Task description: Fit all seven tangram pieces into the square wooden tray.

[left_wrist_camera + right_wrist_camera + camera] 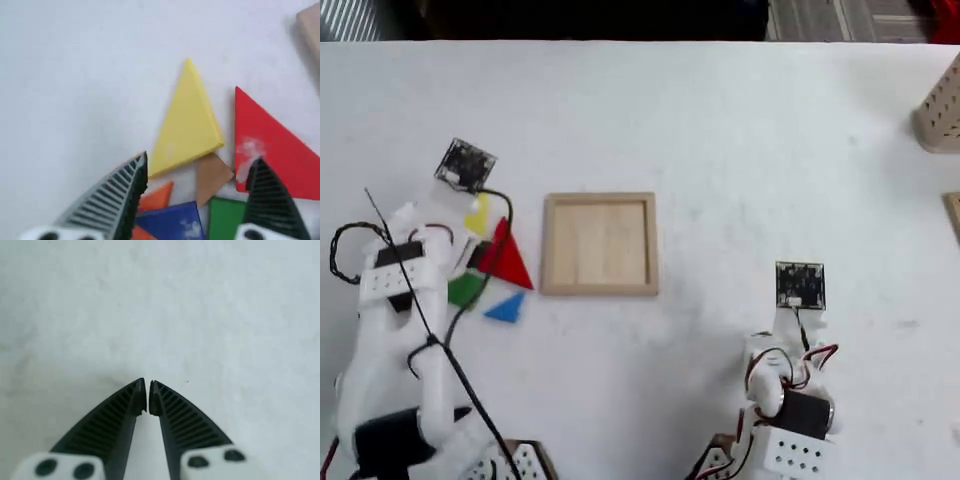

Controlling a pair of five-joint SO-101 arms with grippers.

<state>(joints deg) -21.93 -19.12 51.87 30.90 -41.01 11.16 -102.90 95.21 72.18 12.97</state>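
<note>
The square wooden tray [599, 204] lies empty in the middle of the table. Just left of it the tangram pieces are bunched together: a yellow triangle [188, 125], a large red triangle [272, 150], a tan piece [212, 176], an orange piece [158, 194], a blue piece [170, 220] and a green piece [225, 217]. My left gripper [199, 169] hangs open over this cluster, one finger by the yellow triangle's corner and the other over the red triangle's edge. My right gripper [147, 390] is shut on nothing above bare table, right of the tray.
In the high view the red triangle [508, 258], green piece [466, 289] and a separate light-blue triangle [506, 308] lie beside the left arm [390, 300]. A perforated wooden block [942, 110] stands at the far right edge. A tray corner [310, 27] shows past the pieces.
</note>
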